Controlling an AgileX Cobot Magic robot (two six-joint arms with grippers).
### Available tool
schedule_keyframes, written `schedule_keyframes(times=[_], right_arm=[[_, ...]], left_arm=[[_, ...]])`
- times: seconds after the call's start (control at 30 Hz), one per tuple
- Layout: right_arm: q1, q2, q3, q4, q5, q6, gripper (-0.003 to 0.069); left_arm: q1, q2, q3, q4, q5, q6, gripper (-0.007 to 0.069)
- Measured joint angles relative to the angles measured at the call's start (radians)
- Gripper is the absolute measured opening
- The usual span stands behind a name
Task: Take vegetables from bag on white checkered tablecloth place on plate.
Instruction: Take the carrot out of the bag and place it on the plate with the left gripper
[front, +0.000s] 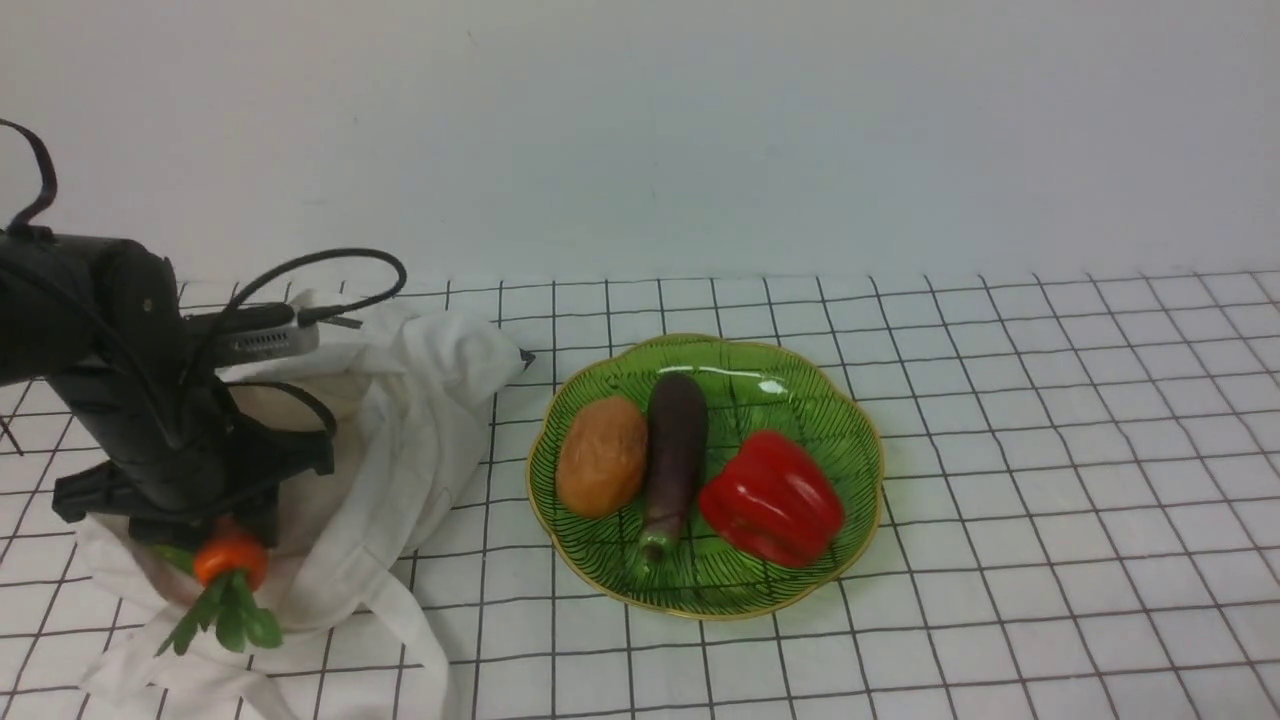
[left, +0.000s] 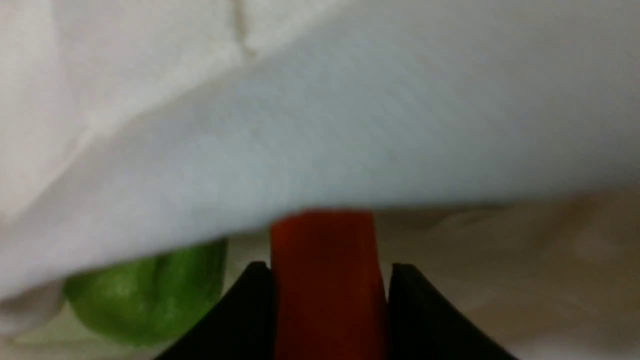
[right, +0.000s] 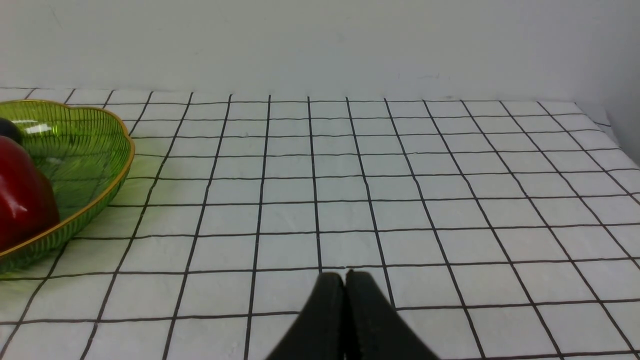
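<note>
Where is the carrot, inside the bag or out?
Partly out: the carrot sits at the mouth of the bag, leaves hanging outside, pinched by the left gripper.

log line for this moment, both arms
left gripper: shut on carrot at bag | right gripper: shut, empty | gourd: in bag | plate: potato, eggplant, pepper

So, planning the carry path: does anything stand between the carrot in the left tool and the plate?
Only the bag itself: its cloth drapes over the carrot held by the left tool and rises on the plate side. Beyond that the tablecloth strip is bare. A potato, eggplant and pepper occupy the plate's middle.
</note>
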Motion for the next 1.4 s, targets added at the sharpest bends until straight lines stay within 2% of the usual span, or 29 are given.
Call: schedule_keyframes(times=[0.27,0.33,0.43,0.53,0.63,0.7,0.73,0.77,0.8,0.97,1.2,1.4], right_arm=[[0.000,0.000,0.000,0.000,0.000,0.000,-0.0016],[0.000,0.000,0.000,0.000,0.000,0.000,-0.0016],[0.000,0.000,0.000,0.000,-0.001,0.000,-0.0016],[0.000,0.000,0.000,0.000,-0.001,0.000,-0.0016],[0.000,0.000,0.000,0.000,-0.001,0.000,-0.0016],[0.000,0.000,0.000,0.000,-0.001,0.000,-0.0016],[0.000,0.000,0.000,0.000,-0.001,0.000,-0.0016],[0.000,0.000,0.000,0.000,-0.001,0.000,-0.0016],[0.000,0.000,0.000,0.000,-0.001,0.000,-0.0016],[0.000,0.000,0.000,0.000,-0.001,0.000,-0.0016],[0.000,0.000,0.000,0.000,-0.001,0.000,-0.0016],[0.000,0.000,0.000,0.000,-0.001,0.000,-0.0016]], left_arm=[[0.000,-0.219,-0.001,-0.091,0.100,0.107,0.0265],[0.000,-0.282,-0.008,-0.147,0.133,0.145,0.0265],[-0.031,-0.377,-0.031,-0.279,0.148,0.281,0.0265],[-0.104,-0.410,-0.044,-0.399,0.134,0.431,0.0265],[-0.232,-0.381,-0.049,-0.562,0.041,0.636,0.0265],[-0.279,-0.353,-0.049,-0.631,-0.003,0.711,0.0265],[-0.285,-0.348,-0.049,-0.631,-0.009,0.711,0.0265],[-0.337,-0.305,-0.049,-0.707,-0.059,0.785,0.0265],[-0.352,-0.278,-0.049,-0.740,-0.085,0.807,0.0265],[-0.422,-0.090,-0.105,-0.871,-0.194,0.851,0.0265],[-0.444,0.181,-0.288,-0.894,-0.228,0.855,0.0265],[-0.444,0.282,-0.349,-0.895,-0.294,0.834,0.0265]])
